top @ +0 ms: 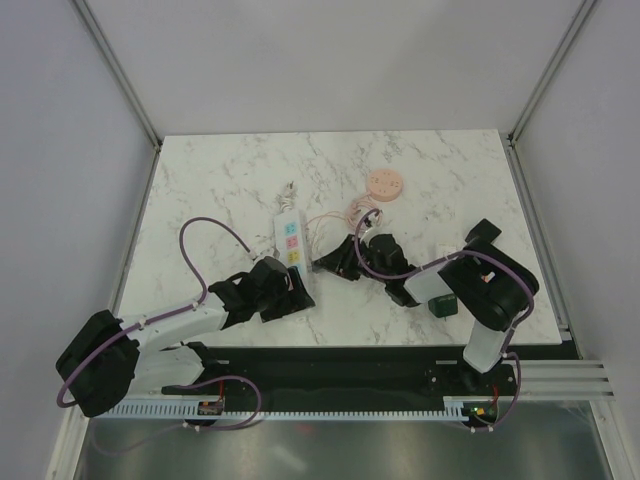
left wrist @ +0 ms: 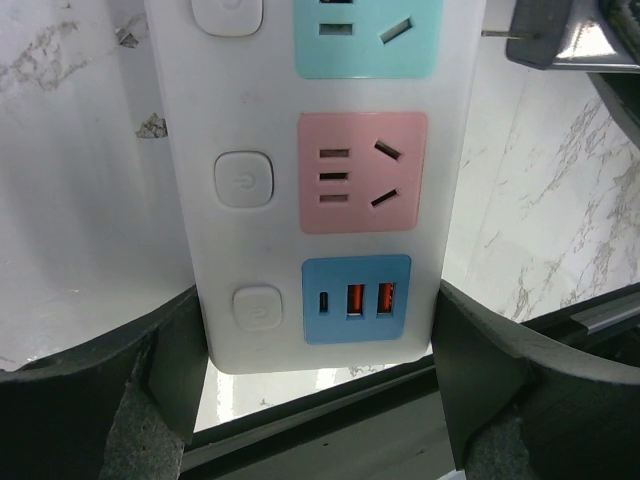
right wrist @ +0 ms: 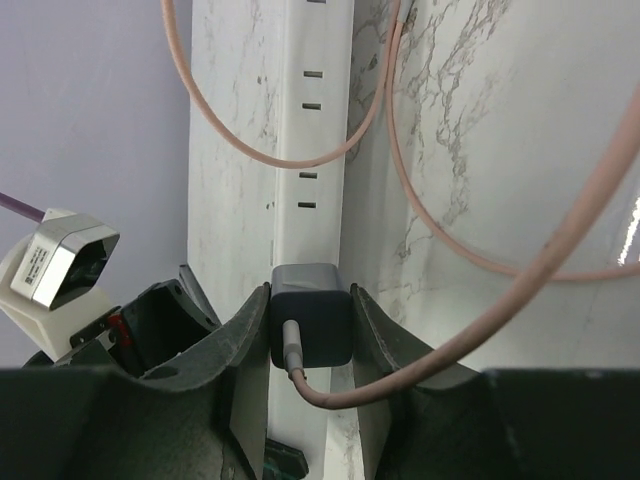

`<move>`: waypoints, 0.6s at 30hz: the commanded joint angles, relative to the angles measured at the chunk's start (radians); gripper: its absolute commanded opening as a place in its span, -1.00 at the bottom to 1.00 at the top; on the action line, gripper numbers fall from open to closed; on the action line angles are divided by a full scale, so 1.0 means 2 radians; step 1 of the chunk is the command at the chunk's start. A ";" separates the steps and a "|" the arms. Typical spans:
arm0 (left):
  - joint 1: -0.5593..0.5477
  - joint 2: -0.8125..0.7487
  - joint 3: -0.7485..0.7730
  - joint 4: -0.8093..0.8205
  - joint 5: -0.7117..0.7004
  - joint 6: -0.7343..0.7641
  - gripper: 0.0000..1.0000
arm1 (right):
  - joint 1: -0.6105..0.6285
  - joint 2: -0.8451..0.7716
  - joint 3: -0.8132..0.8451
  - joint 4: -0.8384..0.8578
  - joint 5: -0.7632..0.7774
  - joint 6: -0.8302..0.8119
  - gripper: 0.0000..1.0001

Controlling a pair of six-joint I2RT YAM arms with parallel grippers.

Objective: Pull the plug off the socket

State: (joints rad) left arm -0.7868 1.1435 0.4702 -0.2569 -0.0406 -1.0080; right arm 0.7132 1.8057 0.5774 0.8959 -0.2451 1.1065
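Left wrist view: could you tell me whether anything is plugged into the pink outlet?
No, the pink outlet on the socket shows bare, empty slots.

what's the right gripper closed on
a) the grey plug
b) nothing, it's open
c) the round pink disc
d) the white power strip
a: in the right wrist view the right gripper has its jaws pressed against both sides of the grey plug.
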 commanded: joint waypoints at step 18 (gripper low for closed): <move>0.011 -0.036 0.020 -0.122 -0.056 -0.007 -0.96 | -0.018 -0.173 0.011 -0.222 0.080 -0.147 -1.00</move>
State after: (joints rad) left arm -0.7803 1.0969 0.4820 -0.3870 -0.0784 -1.0126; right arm 0.6838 1.5208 0.5766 0.5148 -0.1291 0.8696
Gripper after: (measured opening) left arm 0.857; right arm 0.400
